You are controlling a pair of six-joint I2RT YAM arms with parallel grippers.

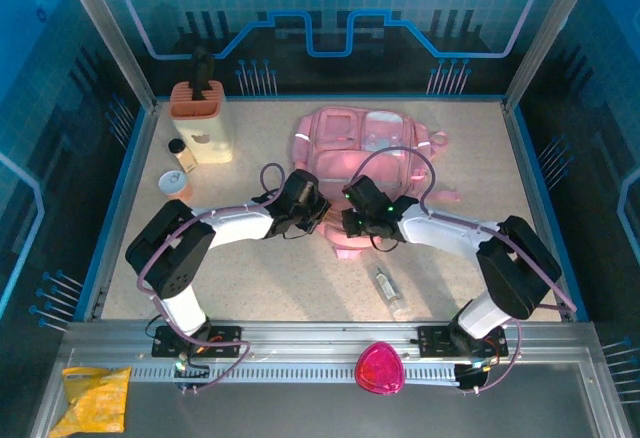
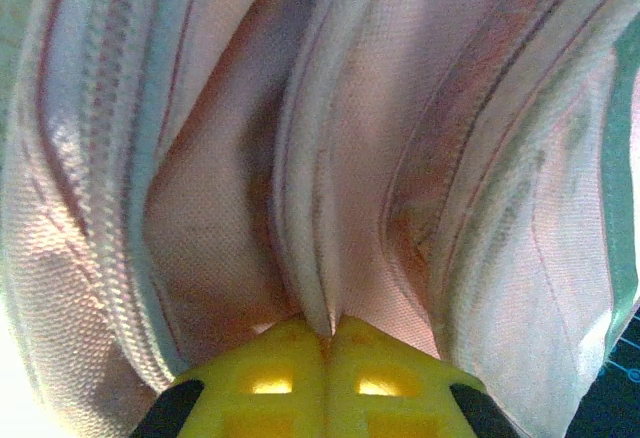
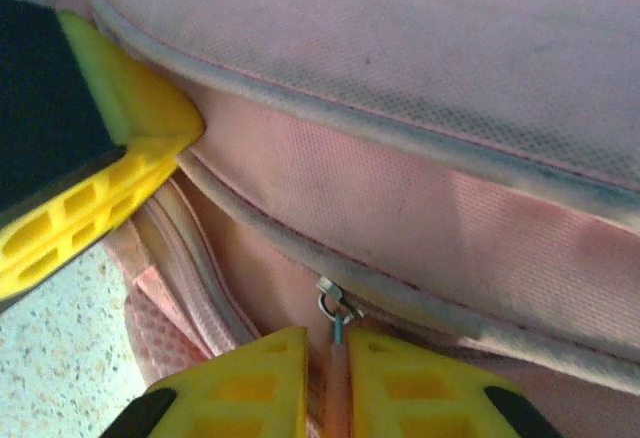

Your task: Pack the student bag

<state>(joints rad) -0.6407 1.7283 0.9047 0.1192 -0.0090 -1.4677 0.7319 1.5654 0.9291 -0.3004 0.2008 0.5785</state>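
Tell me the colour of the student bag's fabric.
Pink; the student bag shows best in the top external view.

I see the speckled table [image 1: 250, 278] bearing the student bag [image 1: 350, 143], a cream holder [image 1: 205, 128], a round tin [image 1: 175, 184] and a clear tube [image 1: 390, 291].

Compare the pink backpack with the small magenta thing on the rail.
The backpack is pale pink and by far the bigger; the magenta thing is deep pink and small. The backpack lies on the speckled table; the magenta thing sits on the metal rail. The backpack is soft with straps; the magenta thing is rounded. Both are pinkish.
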